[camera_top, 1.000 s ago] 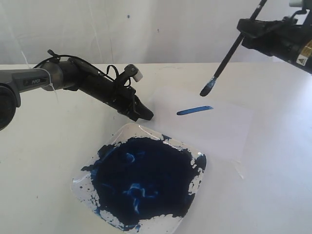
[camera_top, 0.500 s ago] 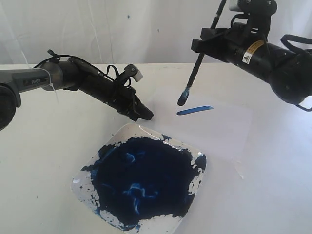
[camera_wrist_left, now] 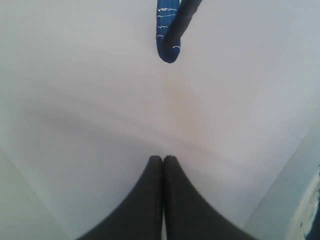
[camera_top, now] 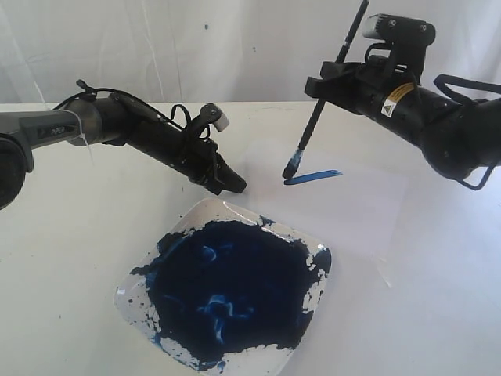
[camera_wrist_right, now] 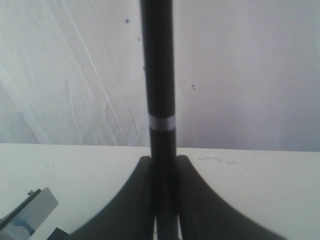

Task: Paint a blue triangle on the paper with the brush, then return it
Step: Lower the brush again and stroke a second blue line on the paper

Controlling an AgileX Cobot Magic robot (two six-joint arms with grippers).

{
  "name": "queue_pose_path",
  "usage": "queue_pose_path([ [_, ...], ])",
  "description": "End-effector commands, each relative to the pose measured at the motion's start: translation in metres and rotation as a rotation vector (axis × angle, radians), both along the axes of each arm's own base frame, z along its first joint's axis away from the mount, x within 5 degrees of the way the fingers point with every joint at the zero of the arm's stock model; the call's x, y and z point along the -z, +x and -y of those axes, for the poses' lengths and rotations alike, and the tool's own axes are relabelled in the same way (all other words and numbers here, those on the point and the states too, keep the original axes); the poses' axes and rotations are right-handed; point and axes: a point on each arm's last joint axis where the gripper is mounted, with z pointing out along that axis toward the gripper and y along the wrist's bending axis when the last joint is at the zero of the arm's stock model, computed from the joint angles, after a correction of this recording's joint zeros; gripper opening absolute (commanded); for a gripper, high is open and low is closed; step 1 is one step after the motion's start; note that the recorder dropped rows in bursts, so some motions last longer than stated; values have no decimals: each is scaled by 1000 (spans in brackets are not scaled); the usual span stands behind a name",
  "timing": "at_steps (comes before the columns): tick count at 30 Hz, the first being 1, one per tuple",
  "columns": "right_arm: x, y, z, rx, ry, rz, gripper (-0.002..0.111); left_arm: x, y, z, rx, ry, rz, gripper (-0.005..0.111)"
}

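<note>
My right gripper [camera_top: 319,88] is shut on the black handle of the brush [camera_top: 313,125], which leans steeply. Its blue-stained bristles [camera_top: 291,165] sit at the left end of a single short blue stroke [camera_top: 315,177] on the paper [camera_top: 352,211]; no triangle outline shows. In the right wrist view the brush [camera_wrist_right: 157,75] rises from between the shut fingers of the right gripper [camera_wrist_right: 163,162], its pale band just above them. My left gripper [camera_top: 235,186] is shut and empty, its tip down on the paper's near-left corner. The left wrist view shows the left gripper [camera_wrist_left: 163,159] on the paper [camera_wrist_left: 90,100], the bristles [camera_wrist_left: 170,50] ahead.
A clear square tray [camera_top: 129,291] with a large dark blue paint blob [camera_top: 227,286] lies in front of the paper, just below the left gripper. A white cloth backdrop [camera_top: 235,47] closes the far side of the cream table [camera_top: 70,235].
The right arm has swung left and down with the brush, bringing the bristles from above the stroke's right part to its left end. The left arm has stayed still.
</note>
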Motion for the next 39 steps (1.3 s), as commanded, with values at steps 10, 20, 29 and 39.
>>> queue_pose_path([
  [10,8,1,0,19,-31,-45,0,3,-1,-1,12,17,-1,0],
  [20,7,-2,4,44,-86,-110,0,3,-1,-1,12,17,-1,0],
  [29,4,-6,9,67,-154,-157,0,3,-1,-1,12,17,-1,0],
  [39,-4,-11,18,100,-218,-209,0,3,-1,-1,12,17,-1,0],
])
